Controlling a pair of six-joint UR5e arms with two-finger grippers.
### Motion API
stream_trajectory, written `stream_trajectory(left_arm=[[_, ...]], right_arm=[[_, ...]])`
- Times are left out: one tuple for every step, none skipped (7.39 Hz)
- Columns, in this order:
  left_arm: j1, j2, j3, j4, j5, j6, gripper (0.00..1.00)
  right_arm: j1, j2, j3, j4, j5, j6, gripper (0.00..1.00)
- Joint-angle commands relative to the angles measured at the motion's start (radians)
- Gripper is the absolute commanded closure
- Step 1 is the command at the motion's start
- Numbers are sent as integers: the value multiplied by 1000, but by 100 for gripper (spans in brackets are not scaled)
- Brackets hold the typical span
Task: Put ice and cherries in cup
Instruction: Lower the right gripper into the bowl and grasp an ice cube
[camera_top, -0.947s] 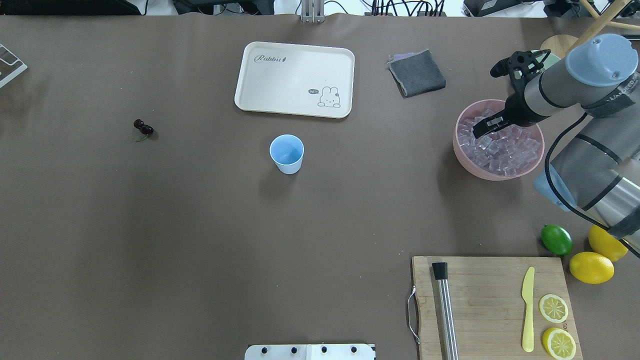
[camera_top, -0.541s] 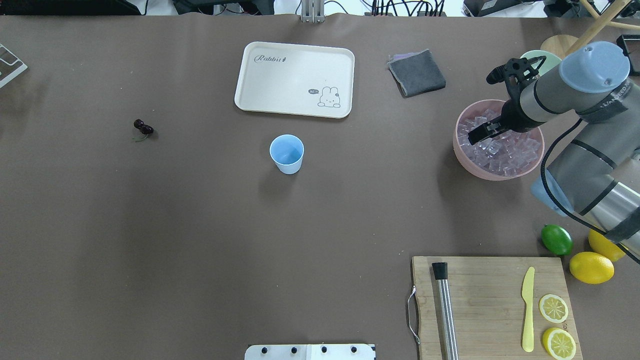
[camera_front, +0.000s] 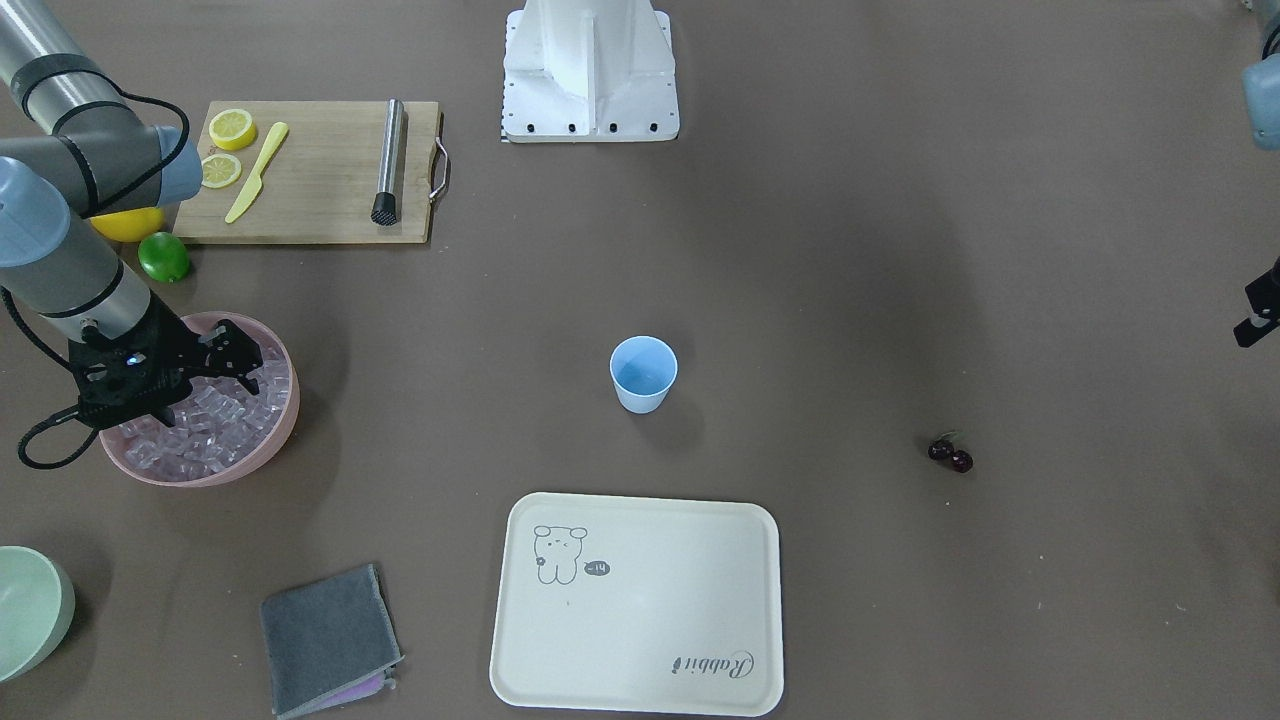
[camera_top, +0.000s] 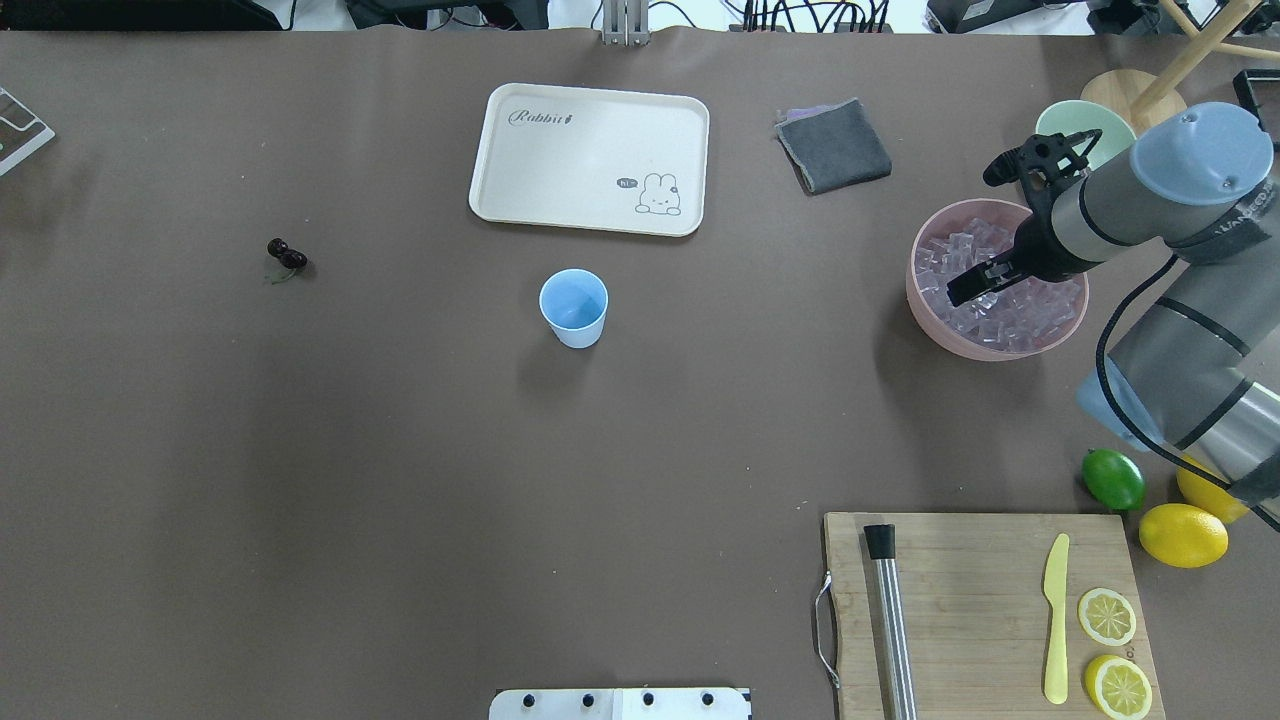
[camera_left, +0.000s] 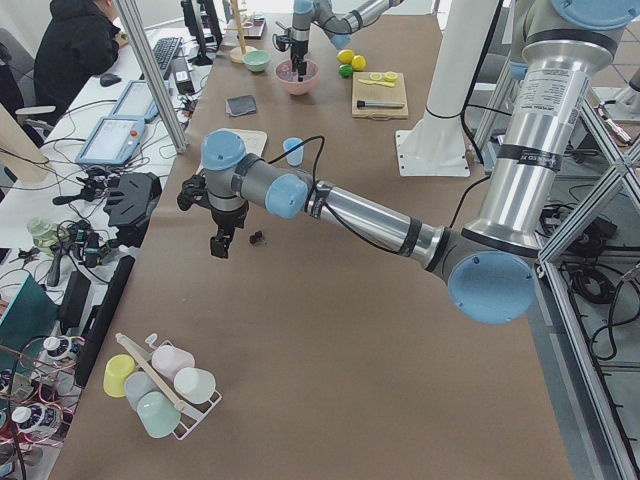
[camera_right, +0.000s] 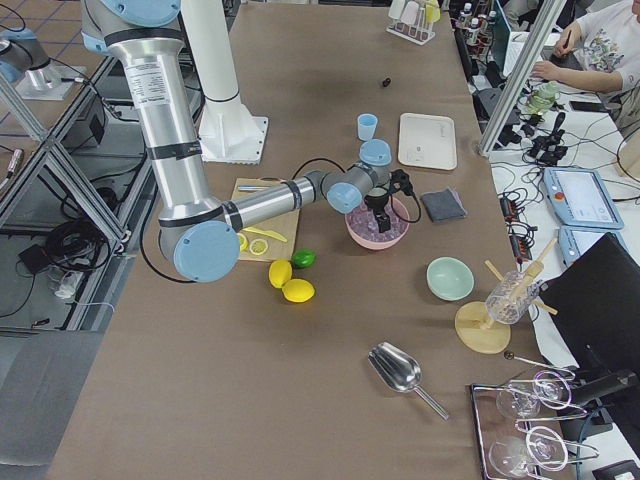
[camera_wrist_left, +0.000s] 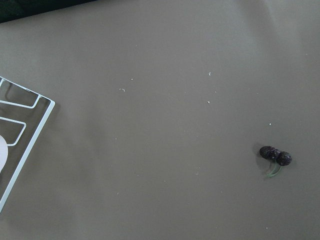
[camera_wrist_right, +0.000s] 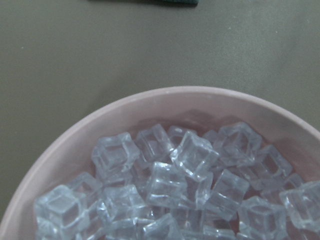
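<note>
The light-blue cup stands upright and empty mid-table, also in the front view. The cherries lie far left on the table and show in the left wrist view. The ice fills the pink bowl at right; the right wrist view shows the cubes close up. My right gripper hangs low over the ice, its fingers apart in the front view, holding nothing. My left gripper hovers beyond the cherries; it is open.
A cream tray lies behind the cup, with a grey cloth to its right. A pale green bowl sits behind the pink bowl. A lime, lemons and a cutting board with tools are at the near right.
My right gripper has shifted over the pink bowl, first towards its left rim, then back towards the robot's side. The cup and cherries have not moved.
</note>
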Motion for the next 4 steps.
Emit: stream_trajectory(left_arm=[[0,0,-2,0,0,0,2],[0,0,-2,0,0,0,2],[3,1,2,-2,0,0,2],[5,4,-1,-2,0,0,2]], right_arm=[[-2,-12,8,0,-2,3,23],[-4,-14,8,-1,-2,3,27],[-4,-14,5,0,-5,1,30],[-5,-11,3,0,-16,1,45]])
